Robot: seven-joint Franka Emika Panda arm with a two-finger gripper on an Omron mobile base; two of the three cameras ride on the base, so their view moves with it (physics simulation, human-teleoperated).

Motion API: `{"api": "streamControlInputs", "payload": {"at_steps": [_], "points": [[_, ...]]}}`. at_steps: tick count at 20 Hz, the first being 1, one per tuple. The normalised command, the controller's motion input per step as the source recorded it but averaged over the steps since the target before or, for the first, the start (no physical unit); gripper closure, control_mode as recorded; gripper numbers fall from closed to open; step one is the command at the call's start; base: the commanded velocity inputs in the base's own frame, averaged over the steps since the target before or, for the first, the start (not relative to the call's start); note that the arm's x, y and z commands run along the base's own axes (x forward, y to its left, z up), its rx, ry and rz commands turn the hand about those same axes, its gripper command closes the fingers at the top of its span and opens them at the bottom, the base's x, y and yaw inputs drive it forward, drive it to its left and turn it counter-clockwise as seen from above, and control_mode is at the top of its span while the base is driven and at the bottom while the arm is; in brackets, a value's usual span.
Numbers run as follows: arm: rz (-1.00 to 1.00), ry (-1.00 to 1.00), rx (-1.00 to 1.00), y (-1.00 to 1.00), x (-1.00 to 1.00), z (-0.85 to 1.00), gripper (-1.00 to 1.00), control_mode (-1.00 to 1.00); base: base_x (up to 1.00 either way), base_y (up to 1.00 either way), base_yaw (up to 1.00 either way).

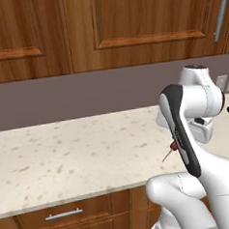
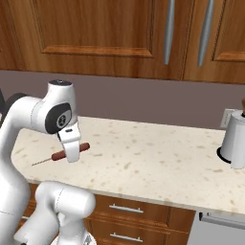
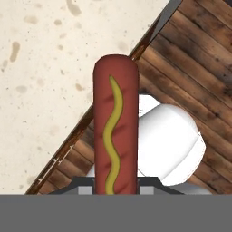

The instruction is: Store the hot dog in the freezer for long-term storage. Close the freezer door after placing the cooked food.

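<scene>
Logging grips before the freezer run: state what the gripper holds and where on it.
The gripper is shut on the hot dog, clamped across the sausage's middle; the stick pokes out free on one side.

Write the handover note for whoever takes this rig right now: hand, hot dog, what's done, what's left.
Hand: shut on the hot dog, gripping it across the middle.
Hot dog: held level at the front edge of the speckled counter, its stick pointing out to one side; the hand view shows the mustard stripe facing the camera.
Done: hot dog picked up.
Left: drive to the freezer, open its door if shut, set the hot dog on a shelf, release, close the freezer door.
Nearby: a white paper towel roll stands far along the counter, well clear of the hand.
</scene>
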Motion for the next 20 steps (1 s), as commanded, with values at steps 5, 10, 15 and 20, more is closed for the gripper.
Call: {"api": "streamControlInputs", "payload": {"at_steps": [5,10,15,20], "points": [[0.00,0.00,0.00,0.00,0.00,0.00,1.00,-1.00,0.00,0.00,0.00],[0.00,-0.01,0.00,0.00,-0.12,0.00,1.00,1.00,-0.08,0.00,-0.01],[0.00,0.00,0.00,0.00,0.00,0.00,1.00,1.00,-0.85,-0.13,-0.30],[0.00,0.00,0.00,0.00,0.00,0.00,1.00,1.00,-0.64,-0.06,-0.62]]}}
